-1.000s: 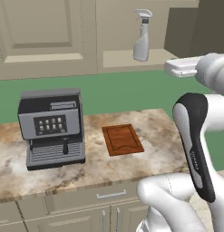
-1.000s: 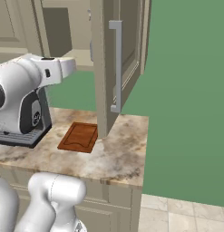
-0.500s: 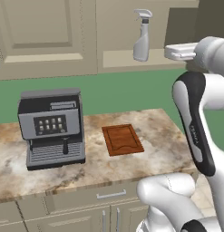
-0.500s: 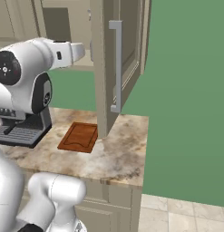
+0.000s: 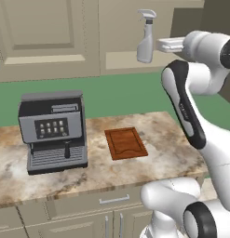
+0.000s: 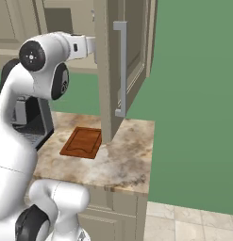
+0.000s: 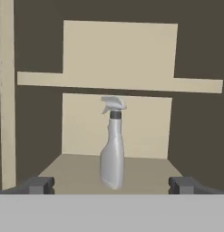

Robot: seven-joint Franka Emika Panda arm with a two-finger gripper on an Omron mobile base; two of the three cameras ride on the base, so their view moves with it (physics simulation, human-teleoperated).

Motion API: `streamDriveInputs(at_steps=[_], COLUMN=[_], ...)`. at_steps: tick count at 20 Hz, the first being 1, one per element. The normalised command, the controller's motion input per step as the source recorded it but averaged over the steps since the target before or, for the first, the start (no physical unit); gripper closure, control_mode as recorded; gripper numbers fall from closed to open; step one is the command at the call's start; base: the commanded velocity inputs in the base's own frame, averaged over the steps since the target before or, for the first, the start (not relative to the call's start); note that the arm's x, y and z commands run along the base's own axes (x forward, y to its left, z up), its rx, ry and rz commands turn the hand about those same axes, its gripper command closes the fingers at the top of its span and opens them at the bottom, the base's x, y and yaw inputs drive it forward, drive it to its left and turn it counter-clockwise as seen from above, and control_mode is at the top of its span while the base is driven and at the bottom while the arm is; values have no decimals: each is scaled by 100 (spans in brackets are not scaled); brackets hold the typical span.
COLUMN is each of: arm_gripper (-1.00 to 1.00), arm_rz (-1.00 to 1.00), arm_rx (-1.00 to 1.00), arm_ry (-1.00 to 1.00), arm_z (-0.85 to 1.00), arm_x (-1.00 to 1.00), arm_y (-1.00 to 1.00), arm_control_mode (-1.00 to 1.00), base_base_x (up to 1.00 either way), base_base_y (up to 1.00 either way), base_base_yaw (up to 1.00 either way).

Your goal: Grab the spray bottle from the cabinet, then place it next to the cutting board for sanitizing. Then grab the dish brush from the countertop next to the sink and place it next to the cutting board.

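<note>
The pale grey spray bottle stands upright on the lower shelf of the open beige cabinet. My gripper is open and level with the middle of the bottle's body. It stands a little short of the bottle, with one dark fingertip wide on each side. In the left base view the hand reaches in from the right, close to the bottle. The reddish-brown cutting board lies flat on the marbled countertop. The dish brush and the sink are out of view.
A grey coffee machine stands on the counter left of the board. The open cabinet door with its long metal handle hangs over the counter's right end, beside my arm. A second shelf runs above the bottle.
The arm has risen and swung the hand left into the cabinet opening, closer to the spray bottle. The jaws have stayed open.
</note>
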Motion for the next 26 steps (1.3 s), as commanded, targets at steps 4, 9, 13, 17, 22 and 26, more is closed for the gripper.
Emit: streamDriveInputs(at_steps=[4, 9, 13, 17, 22, 26], arm_gripper=[-100, -100, -100, -100, -100, -100], arm_rz=[0, 0, -1, 0, 0, 0], arm_rx=[0, 0, 0, 0, 0, 0], arm_ry=[0, 1, 3, 0, 0, 0], arm_z=[0, 2, 1, 3, 7, 10], arm_x=[58, 44, 54, 63, 53, 42], arm_y=[-8, -6, 0, 0, 0, 0], arm_control_mode=[-100, -100, -100, -100, -100, -100], base_base_x=[0, 0, 0, 0, 0, 0], base_base_y=[0, 0, 0, 0, 0, 0], base_base_yaw=[0, 0, 0, 0, 0, 0])
